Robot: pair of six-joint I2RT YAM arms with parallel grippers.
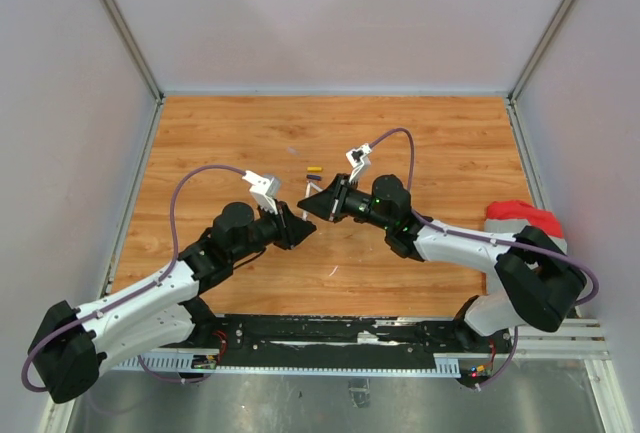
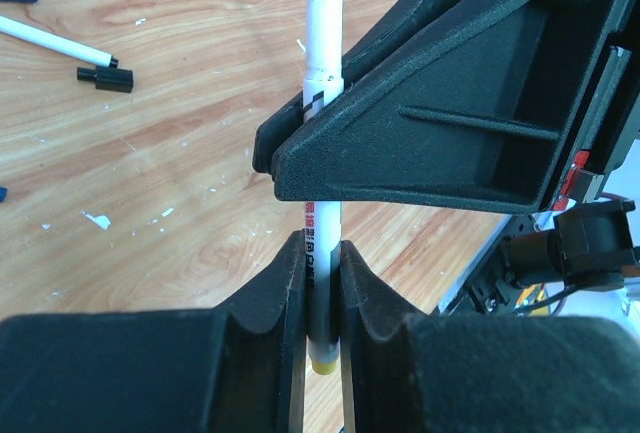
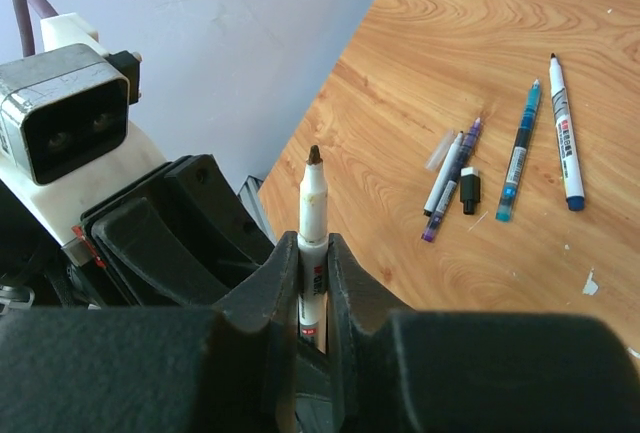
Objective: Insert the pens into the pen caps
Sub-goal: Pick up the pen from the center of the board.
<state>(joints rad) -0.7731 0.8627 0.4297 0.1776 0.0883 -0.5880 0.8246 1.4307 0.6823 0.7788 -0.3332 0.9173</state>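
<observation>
- Table [image 1: 430, 143]: a wood-grain surface that carries the loose pens and caps. Both arms reach in to its middle area.
- Left gripper [image 2: 322, 258]: the jaws are pressed together on the held pen [image 2: 325, 13]. They clamp the lower barrel, just above its yellow end.
- Right gripper [image 3: 314, 248]: the jaws are also pressed together on the held pen. They pinch the barrel higher up, nearer the tip. In the left wrist view its fingers cross the barrel just above the left fingers, with a short printed stretch of barrel showing between the two grips.
- Held pen: a white barrel lifted clear of the table and spanning both grippers. The dark tip is exposed and projects past the right fingers.
- Blue-ended pen [image 3: 565, 133]: lies flat on the table and is the farthest right of the loose group in the right wrist view.
- Teal pen [image 3: 518, 163]: lies flat, near the blue-ended pen and roughly parallel to it.
- Purple pen [image 3: 452, 185] and grey pen [image 3: 443, 178]: lie side by side, touching or nearly touching.
- Black cap [image 3: 470, 191]: lies on the table just beside the purple pen, between it and the teal pen.
- Yellow cap [image 1: 314, 169]: lies on the table just beyond the two grippers.
</observation>
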